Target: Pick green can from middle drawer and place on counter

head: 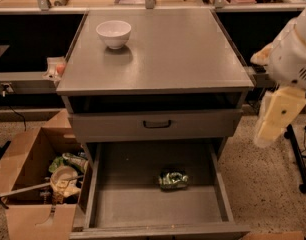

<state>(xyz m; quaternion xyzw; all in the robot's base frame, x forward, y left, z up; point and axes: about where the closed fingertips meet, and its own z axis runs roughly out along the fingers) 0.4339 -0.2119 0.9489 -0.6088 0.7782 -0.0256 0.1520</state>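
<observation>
green can lying in middle drawer, 6 o'clock | gripper hanging at 3 o'clock beside counter | gripper state: open

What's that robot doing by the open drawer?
The robot is meant to fetch the green can and put it on the counter, but it hasn't grabbed it yet. The can lies on the bottom of the open middle drawer with nothing touching it. The gripper hangs off to the right of the cabinet, higher than the counter top and well away from the can. A white bowl sits on the counter near its back left corner.
</observation>
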